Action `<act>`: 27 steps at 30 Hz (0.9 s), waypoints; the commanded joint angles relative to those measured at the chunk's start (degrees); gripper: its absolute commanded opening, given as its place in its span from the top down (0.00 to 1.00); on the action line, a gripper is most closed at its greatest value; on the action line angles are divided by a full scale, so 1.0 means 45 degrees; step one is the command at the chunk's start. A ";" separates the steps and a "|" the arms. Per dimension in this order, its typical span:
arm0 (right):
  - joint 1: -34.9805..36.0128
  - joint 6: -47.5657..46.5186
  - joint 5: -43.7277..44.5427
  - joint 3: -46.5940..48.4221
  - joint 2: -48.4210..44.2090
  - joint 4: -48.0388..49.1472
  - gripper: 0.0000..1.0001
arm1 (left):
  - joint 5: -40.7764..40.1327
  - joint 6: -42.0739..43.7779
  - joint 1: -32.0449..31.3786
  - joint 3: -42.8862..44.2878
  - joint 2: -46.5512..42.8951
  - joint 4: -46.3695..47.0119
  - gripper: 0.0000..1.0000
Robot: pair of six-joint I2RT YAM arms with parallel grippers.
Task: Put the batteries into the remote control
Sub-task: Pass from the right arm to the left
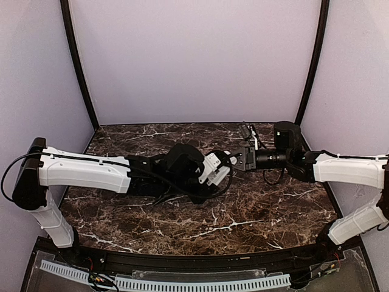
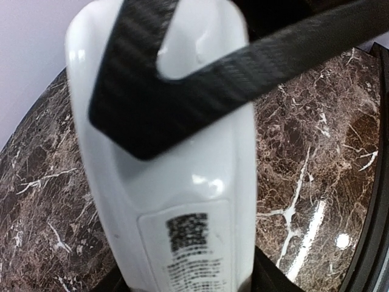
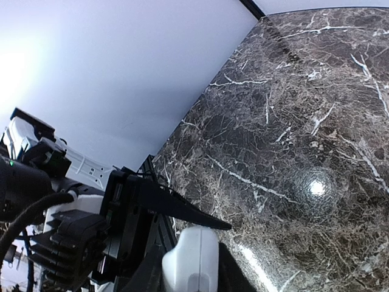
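Left pincer [image 1: 217,169] is clamped on the remote [image 2: 182,201] at its lower end, holding it above the tabletop [image 1: 273,207], label side to its camera. Right pincer [image 1: 243,157] is at the remote's far end; it's partly open. Best play: left grips steady, right works gently.

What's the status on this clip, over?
Left gripper shut on the remote, label side to its camera. Right gripper around its far end, jaws partly open. No batteries in view.
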 commanded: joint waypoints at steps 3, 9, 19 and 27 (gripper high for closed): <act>-0.0023 -0.0443 -0.0792 0.0383 -0.0487 0.0097 0.44 | 0.1132 0.0017 0.0392 -0.0621 -0.1183 0.0363 0.51; -0.0154 -0.1703 -0.0758 0.0507 -0.1694 -0.0131 0.02 | 0.4001 -0.0602 0.1012 -0.1764 -0.2751 0.1863 0.59; -0.0182 -0.3025 -0.2610 -0.0144 -0.3637 0.2573 0.01 | 0.7211 -0.0776 0.1194 -0.2475 -0.4280 0.3483 0.60; 0.0305 -0.2847 -0.4234 0.0726 -0.2875 0.3222 0.01 | 0.9389 -0.1624 0.1204 -0.2910 -0.4488 0.5262 0.60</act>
